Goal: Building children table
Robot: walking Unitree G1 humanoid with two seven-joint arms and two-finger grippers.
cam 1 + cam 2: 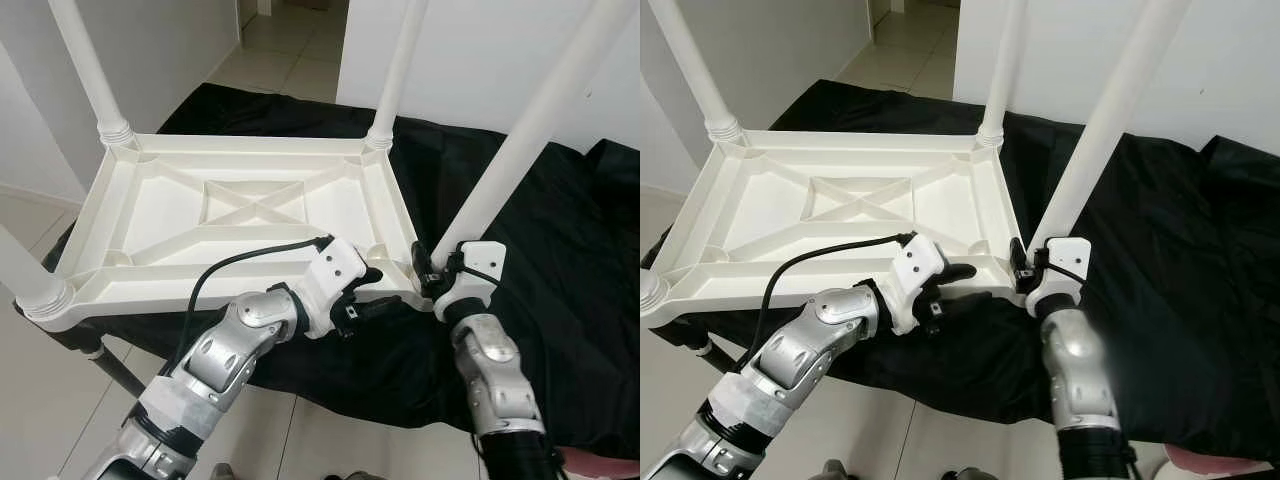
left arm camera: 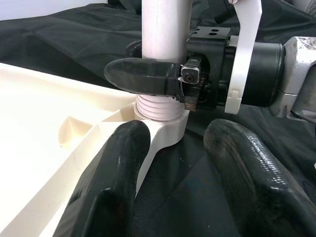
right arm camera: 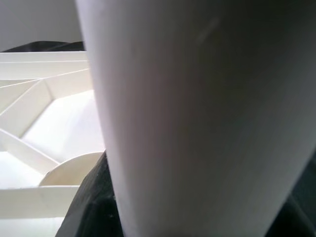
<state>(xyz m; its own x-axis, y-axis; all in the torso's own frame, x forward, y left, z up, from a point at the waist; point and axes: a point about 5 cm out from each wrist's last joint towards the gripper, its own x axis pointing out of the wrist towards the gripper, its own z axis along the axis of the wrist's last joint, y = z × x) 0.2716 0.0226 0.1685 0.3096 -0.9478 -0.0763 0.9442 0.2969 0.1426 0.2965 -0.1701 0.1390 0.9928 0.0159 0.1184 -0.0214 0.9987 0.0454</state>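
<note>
Lying over a low support and draping to the floor: a black cloth (image 1: 560,260), probably serving as padding so the plastic is not scraping while being worked on.

Resting upside down on that cloth, ribbed underside facing up: the white tabletop (image 1: 170,215), turned over so the corner sockets are reachable from above. Sitting toward the cloth's left side, with the near long edge facing the robot.

Standing up from the corners: four white legs. Rising from the far left corner, the far left leg (image 1: 88,70); from the far right corner, the far right leg (image 1: 398,75); at the near left corner, the near left leg (image 1: 25,275), already seated by the look of it.

Leaning out of the near right corner: the near right leg (image 1: 530,125), its ridged collar sitting at the socket, likely being screwed or pressed home, hence both arms gathering at this corner.

Clamping that leg just above the collar: the right gripper (image 2: 163,81), fingers closed around the tube, low down for better control of the seating end.

Hovering just beside the same corner, at the tabletop's near edge: the left gripper (image 2: 177,173), fingers spread apart and holding nothing, one finger (image 2: 116,163) lying over the rim, apparently waiting to steady the tabletop against twisting.
</note>
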